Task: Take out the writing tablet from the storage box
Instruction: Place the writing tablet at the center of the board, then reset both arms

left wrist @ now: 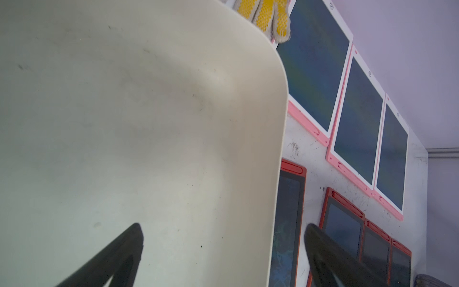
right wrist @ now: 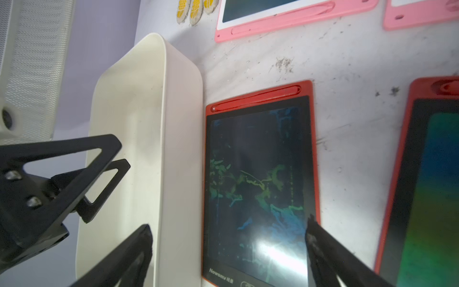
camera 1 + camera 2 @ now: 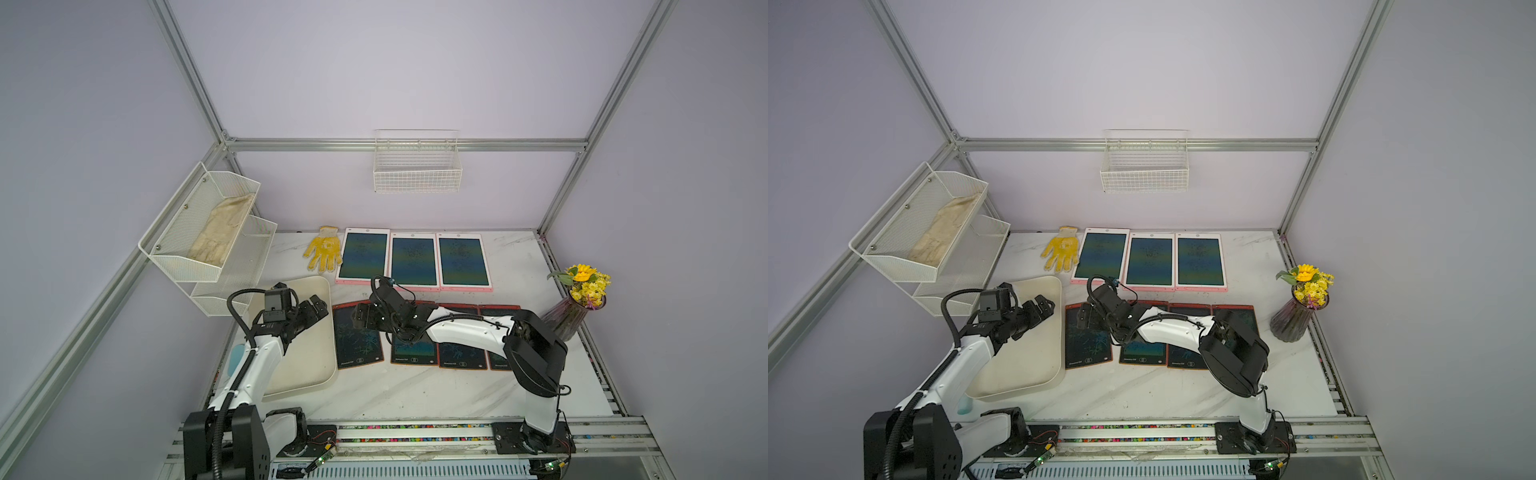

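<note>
Looking down, both top views take in the whole table (image 3: 415,395). The storage box (image 3: 316,361) (image 3: 1034,361) sits at the left, and the writing tablet (image 3: 359,347) (image 3: 1088,347) lies just beside its right wall. Three more red tablets (image 3: 463,357) lie partly under the right arm, with three pink tablets (image 3: 413,262) behind them, a yellow glove (image 3: 324,249) and a vase (image 3: 567,320).

The left wrist view shows the box's inside: a smooth cream floor (image 1: 149,124) flecked with dark specks, curving up into a rounded corner.

Only the right wrist view shows the tablet close up (image 2: 258,174). It has a red frame and a dark screen with green and blue scribbles. A red stylus (image 2: 255,98) is clipped along its far short edge, and there is a patch of glare near the other end. It lies flat on the table outside the box, long side parallel to the wall; whether the two touch I cannot tell.

The left gripper (image 3: 318,307) (image 1: 223,228) hangs over the box with its jaws spread wide, pinching nothing. The right gripper (image 3: 356,318) (image 2: 228,226) is spread just as wide and grips nothing. One fingertip (image 2: 311,223) is at the tablet's outer long edge and the other is over the box wall. Whether either touches anything I cannot tell.
</note>
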### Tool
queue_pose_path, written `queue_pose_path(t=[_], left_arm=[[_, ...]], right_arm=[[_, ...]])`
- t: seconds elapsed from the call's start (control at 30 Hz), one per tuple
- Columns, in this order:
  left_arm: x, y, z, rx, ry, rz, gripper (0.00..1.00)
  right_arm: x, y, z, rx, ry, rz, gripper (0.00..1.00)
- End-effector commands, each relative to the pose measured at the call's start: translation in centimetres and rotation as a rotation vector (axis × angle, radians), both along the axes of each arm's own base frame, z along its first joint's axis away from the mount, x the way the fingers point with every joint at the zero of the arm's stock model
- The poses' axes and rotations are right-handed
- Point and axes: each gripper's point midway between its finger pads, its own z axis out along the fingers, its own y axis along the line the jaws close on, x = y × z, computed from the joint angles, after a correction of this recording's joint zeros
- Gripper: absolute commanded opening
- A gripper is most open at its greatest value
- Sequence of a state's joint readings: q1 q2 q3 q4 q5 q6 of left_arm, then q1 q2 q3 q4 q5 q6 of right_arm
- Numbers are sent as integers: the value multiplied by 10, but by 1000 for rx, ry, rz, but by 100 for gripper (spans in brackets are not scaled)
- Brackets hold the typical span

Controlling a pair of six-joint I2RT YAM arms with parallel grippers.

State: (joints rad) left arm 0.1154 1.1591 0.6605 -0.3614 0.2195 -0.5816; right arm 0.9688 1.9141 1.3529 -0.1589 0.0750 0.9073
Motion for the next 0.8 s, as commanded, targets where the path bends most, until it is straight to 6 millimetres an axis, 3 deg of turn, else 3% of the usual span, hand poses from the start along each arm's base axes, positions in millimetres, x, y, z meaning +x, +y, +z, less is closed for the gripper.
queue_pose_path(t=[0.0,0.27,0.43,0.6,0.77], left_arm=[[14,-18,17,-47,-35,-103,99],[11,-43,22,7,-45,-171,100],[1,-35,-5,46,107,-157,85],[-10,-24,-26,102,237,-139,72],[-21,-9,-33,162,314,-82,69]], right_arm=[[12,-24,-1,-63,-34,-33,97],[49,-86,16,-106,-99,-113,97],[68,-126,34,-165,-166,-201,97],[86,-170,68,-208,-267,-326,97],[98,-197,92,-260,-351,-405,97]])
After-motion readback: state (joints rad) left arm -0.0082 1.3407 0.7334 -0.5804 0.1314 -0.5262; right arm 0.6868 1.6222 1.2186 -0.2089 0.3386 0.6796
